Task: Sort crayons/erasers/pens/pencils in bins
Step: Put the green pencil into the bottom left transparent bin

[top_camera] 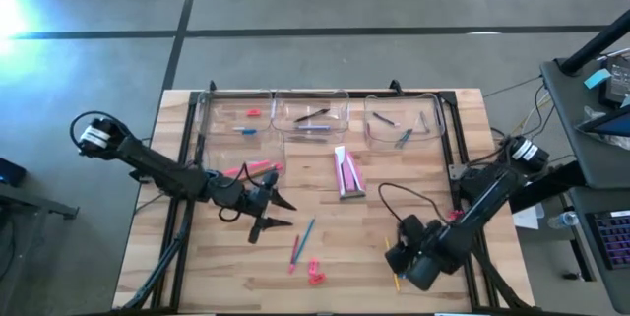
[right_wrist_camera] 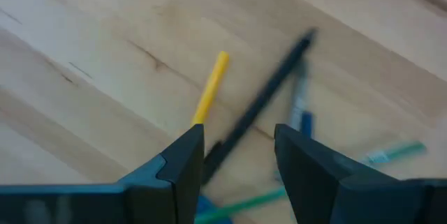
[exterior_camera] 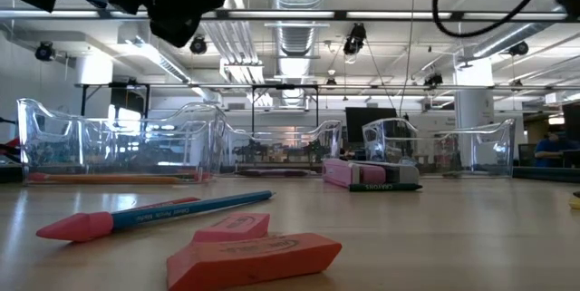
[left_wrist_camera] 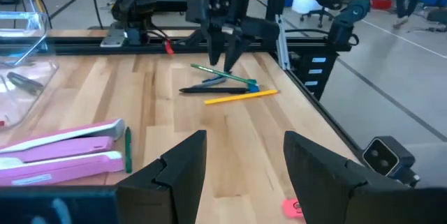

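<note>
The bins (top_camera: 313,119) stand in a row along the far edge of the table (top_camera: 413,188), and we place everything else from them. Nearest them lies a pink box (top_camera: 346,172), just in front of the middle bin. Well toward the near edge from the bins sit the erasers (exterior_camera: 254,257), beside a blue pencil with a pink tip (exterior_camera: 154,216).

Our right gripper (right_wrist_camera: 237,161) hovers at the corner farthest from the bins, fingers apart and empty, directly over a small heap: a black pen (right_wrist_camera: 262,102), a yellow pencil (right_wrist_camera: 209,90) and a green-blue stick. We judge the step in hand is picking one of these. To do it well, we should straddle the black pen alone, across its shaft, descend squarely, and close without catching the yellow pencil touching it.

Our left gripper (left_wrist_camera: 241,168) waits in front of the leftmost bin, fingers apart, holding nothing.

The dark crayon beside the pink box carries pale lettering; we cannot read it.
</note>
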